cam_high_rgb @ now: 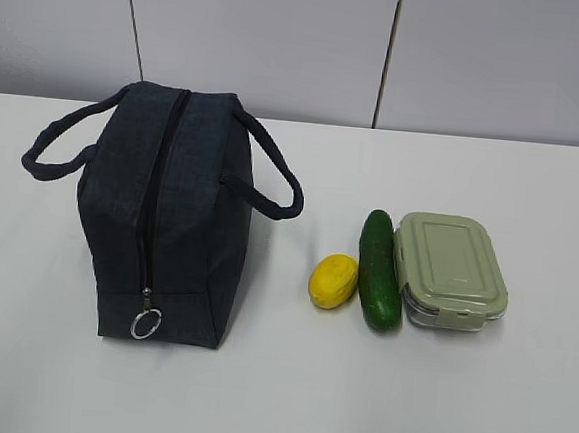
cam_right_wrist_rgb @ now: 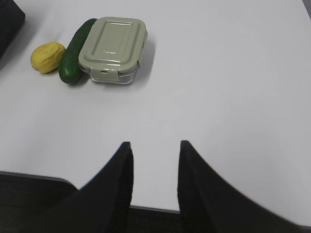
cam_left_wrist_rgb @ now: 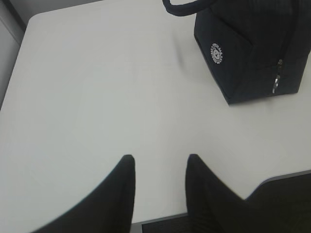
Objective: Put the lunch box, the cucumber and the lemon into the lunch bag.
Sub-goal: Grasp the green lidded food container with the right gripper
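The dark navy lunch bag (cam_high_rgb: 164, 217) stands on the left of the white table, its top zipper shut with the metal ring pull (cam_high_rgb: 146, 323) at the near end. It also shows in the left wrist view (cam_left_wrist_rgb: 252, 53) with its round white logo. The yellow lemon (cam_high_rgb: 333, 281), the dark green cucumber (cam_high_rgb: 379, 271) and the lunch box (cam_high_rgb: 451, 270) with its sage-green lid lie side by side to the right. They also show in the right wrist view: lemon (cam_right_wrist_rgb: 47, 57), cucumber (cam_right_wrist_rgb: 76, 51), lunch box (cam_right_wrist_rgb: 113, 48). My left gripper (cam_left_wrist_rgb: 158, 160) and right gripper (cam_right_wrist_rgb: 153, 145) are open and empty above the table's near edge.
The white table (cam_high_rgb: 275, 396) runs to a pale panelled wall (cam_high_rgb: 284, 36) at the back. The table's near edge (cam_right_wrist_rgb: 29, 175) and a dark surface below it show under both grippers. The bag's two loop handles (cam_high_rgb: 273, 175) hang out to either side.
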Motion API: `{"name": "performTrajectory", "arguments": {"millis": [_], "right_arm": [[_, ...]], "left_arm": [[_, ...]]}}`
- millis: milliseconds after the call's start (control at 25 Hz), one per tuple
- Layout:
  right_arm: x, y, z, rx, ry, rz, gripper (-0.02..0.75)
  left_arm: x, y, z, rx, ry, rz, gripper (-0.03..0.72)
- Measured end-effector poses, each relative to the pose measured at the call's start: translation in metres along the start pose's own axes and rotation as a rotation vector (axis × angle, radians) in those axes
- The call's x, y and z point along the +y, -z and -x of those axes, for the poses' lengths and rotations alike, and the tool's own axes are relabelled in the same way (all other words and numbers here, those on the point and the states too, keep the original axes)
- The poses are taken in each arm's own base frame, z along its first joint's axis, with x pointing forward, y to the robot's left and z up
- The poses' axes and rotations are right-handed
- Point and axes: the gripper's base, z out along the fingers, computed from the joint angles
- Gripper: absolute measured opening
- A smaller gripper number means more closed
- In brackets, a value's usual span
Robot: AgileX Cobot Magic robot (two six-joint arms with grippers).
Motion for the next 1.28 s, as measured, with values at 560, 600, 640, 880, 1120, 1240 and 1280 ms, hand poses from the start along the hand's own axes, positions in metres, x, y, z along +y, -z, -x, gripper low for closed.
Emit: {"name": "performTrajectory", "arguments": {"millis": [560,600,640,880,1120,1240,1280], "right_arm": [[0.0000,0.0000,0.0000,0.000,0.000,0.000,0.235],[0.0000,0.0000,0.0000,0.000,0.000,0.000,0.235],[0.0000,0.0000,0.0000,0.000,0.000,0.000,0.235],[0.0000,0.0000,0.0000,0.000,0.000,0.000,0.235],[0.0000,0.0000,0.0000,0.000,0.000,0.000,0.235],[0.0000,0.0000,0.0000,0.000,0.000,0.000,0.235],[0.0000,0.0000,0.0000,0.000,0.000,0.000,0.235]], "left_arm": [[0.0000,0.0000,0.0000,0.000,0.000,0.000,0.237],[0.0000,0.0000,0.0000,0.000,0.000,0.000,0.237],[0.0000,0.0000,0.0000,0.000,0.000,0.000,0.237],[0.0000,0.0000,0.0000,0.000,0.000,0.000,0.237],[-0.0001,0.0000,0.0000,0.000,0.001,-0.002,0.237],[-0.0001,0.0000,0.0000,-0.001,-0.001,-0.005,0.237],[-0.0001,0.0000,0.0000,-0.001,-0.001,-0.005,0.237]]}}
